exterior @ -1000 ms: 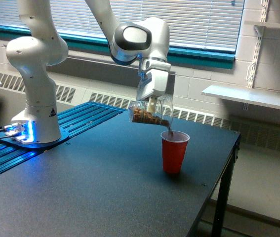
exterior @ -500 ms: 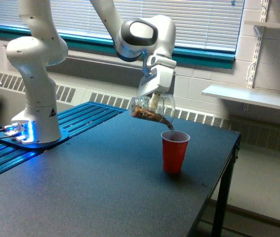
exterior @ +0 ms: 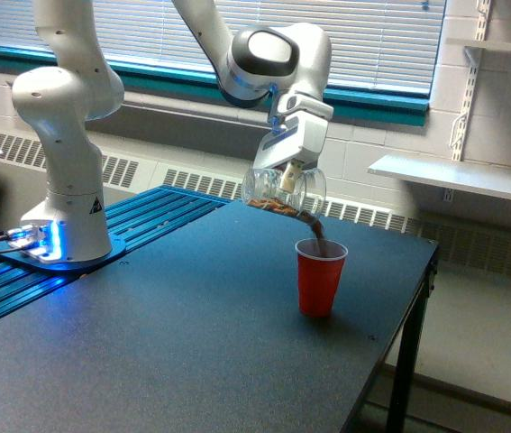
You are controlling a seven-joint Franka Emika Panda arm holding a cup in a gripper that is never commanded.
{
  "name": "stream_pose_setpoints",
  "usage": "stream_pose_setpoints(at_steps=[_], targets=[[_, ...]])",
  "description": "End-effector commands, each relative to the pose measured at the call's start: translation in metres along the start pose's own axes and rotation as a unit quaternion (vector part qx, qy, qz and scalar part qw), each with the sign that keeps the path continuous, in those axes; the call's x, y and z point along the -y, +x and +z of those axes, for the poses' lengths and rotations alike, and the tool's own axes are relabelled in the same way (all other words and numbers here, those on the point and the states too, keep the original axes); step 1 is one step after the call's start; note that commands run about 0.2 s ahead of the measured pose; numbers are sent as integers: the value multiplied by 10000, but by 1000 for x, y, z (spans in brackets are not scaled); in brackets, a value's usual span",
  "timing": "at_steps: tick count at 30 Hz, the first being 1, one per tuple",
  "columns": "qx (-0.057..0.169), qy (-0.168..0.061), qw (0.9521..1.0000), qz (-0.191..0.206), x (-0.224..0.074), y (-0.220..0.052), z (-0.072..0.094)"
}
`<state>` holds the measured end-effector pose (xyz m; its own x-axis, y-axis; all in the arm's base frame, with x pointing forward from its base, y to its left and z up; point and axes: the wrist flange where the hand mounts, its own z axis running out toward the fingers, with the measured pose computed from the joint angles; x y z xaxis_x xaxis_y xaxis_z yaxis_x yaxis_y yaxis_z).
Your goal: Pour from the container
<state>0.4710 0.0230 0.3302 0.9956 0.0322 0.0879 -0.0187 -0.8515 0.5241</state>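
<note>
Gripper: the gripper (exterior: 293, 173) was clamped on the clear cup (exterior: 284, 192), holding it from the side.
Clear cup: it was in the air, tipped on its side, mouth toward the exterior view's right, just above the red cup (exterior: 319, 278).
Contents: brown material (exterior: 278, 208) lay along the lower wall, and a thin stream fell into the red cup.
Red cup: it stood upright on the dark table (exterior: 147, 343).
Arm: the white base (exterior: 64, 135) stood at the exterior view's left.

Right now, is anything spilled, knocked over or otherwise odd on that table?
Nothing stands out. The end effector holds the clear container tipped steeply, and its brown contents fall into the upright red cup. I see no spill on the dark table around the cup.
</note>
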Motion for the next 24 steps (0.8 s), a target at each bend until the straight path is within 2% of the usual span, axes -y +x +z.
stream_pose_setpoints(at_steps=[1,24], targets=[[17,-101,9994,-339,2,4,-5],[252,-355,9951,-886,-1,13,-17]])
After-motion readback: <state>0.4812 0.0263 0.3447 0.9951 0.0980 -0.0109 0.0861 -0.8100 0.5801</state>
